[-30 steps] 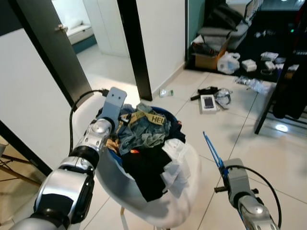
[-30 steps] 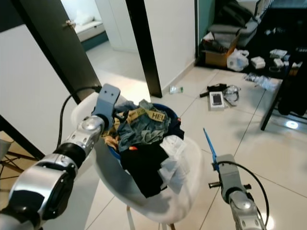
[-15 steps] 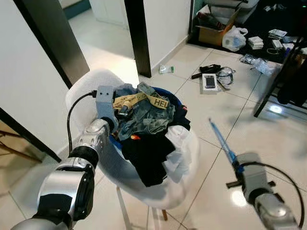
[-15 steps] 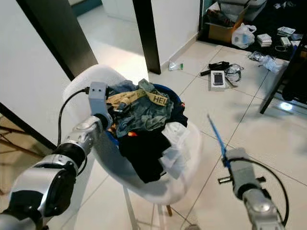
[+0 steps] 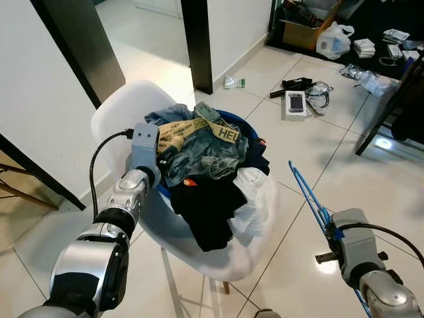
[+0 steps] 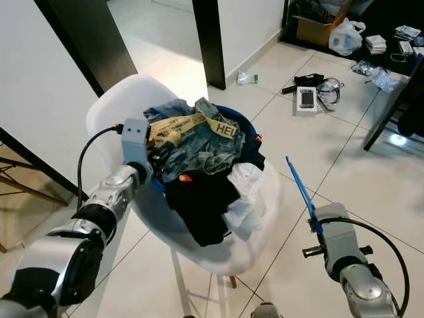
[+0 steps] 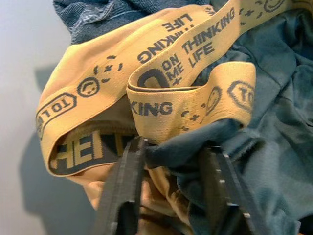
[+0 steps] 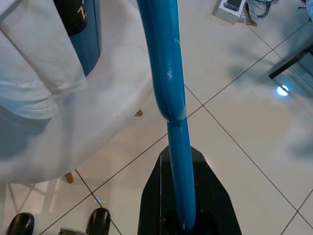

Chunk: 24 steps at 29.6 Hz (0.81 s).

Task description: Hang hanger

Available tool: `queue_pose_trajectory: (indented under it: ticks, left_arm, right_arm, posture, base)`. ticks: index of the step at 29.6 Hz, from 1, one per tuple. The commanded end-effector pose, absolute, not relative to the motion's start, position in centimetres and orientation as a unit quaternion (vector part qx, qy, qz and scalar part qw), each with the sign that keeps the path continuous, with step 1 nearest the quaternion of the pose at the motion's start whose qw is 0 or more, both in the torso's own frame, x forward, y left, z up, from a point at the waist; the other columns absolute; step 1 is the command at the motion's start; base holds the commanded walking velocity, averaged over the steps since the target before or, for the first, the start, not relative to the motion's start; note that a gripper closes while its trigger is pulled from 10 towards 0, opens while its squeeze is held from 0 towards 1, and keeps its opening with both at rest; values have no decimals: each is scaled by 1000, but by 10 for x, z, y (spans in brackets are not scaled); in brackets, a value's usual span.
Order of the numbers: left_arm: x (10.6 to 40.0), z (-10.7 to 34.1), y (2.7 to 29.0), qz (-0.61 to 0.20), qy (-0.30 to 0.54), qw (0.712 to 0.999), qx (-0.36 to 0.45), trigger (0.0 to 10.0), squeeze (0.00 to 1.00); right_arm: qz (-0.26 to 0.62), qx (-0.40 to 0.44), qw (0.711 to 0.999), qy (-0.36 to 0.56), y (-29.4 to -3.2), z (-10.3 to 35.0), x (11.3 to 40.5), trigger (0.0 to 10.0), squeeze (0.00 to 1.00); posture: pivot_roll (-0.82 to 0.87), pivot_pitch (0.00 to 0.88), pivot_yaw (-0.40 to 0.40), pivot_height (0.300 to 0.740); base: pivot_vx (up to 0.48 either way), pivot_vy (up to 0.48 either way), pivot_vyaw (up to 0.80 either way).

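A blue plastic hanger (image 5: 306,195) sticks up and forward from my right gripper (image 5: 331,230), which is shut on its middle, to the right of the chair. My left gripper (image 7: 171,152) is pushed into the laundry pile at its left side (image 5: 165,159). Its fingers (image 7: 128,176) pinch a fold of dark blue-grey garment (image 7: 190,139) just under a yellow printed band (image 7: 146,63). The pile of jeans, black and white clothes fills a blue basket (image 5: 233,120) on a white shell chair (image 5: 122,109).
A dark door frame (image 5: 197,40) stands behind the chair. Floor clutter lies far right: a white box (image 5: 295,103), a plastic bag (image 5: 333,40) and a black rack leg (image 5: 383,103). Wooden legs (image 5: 20,192) show at the left. Open tiled floor lies right of the chair.
The camera has tilted down toward the chair. My left gripper has dropped from the top of the pile into its side and closed on cloth. The right gripper still holds the hanger.
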<state>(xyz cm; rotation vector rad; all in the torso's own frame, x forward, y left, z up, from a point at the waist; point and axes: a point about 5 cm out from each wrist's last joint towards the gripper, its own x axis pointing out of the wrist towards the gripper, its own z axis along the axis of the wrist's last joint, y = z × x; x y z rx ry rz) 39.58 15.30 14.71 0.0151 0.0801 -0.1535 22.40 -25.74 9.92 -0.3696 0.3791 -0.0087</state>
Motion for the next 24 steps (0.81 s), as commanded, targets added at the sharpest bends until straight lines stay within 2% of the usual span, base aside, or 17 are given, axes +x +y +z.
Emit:
queue_pose_trajectory:
  ticks: [1,9,14,21,23,24]
  left_arm:
    - [392,140,162,-70,48,996,20,0,0]
    - [395,150,159,-86,25,996,16,0,0]
    - [405,202,162,-142,-75,987,-23,0,0]
    - [403,232,169,-202,-138,969,-25,0,0]
    - [401,238,171,-220,-153,963,-18,0,0]
    - [396,248,173,-249,-177,952,-12,0,0]
  right_arm:
    - [-3,-179,965,194,-256,98,220,10000,0]
    - [-12,-176,965,197,-258,99,223,10000,0]
    - [-17,-167,969,183,-254,100,247,10000,0]
    - [-19,-163,972,168,-250,103,263,10000,0]
    - [-20,-161,973,164,-250,104,269,10000,0]
    - [-22,-159,975,156,-250,106,276,10000,0]
  posture:
    - [-240,267,124,740]
    - [-230,244,130,740]
    - [-191,162,139,740]
    - [-171,107,142,740]
    - [-163,81,142,740]
    - [-152,37,140,740]
  base:
    - [0,0,0]
    - [0,0,0]
    - [0,0,0]
    - [0,0,0]
    - [0,0,0]
    - [0,0,0]
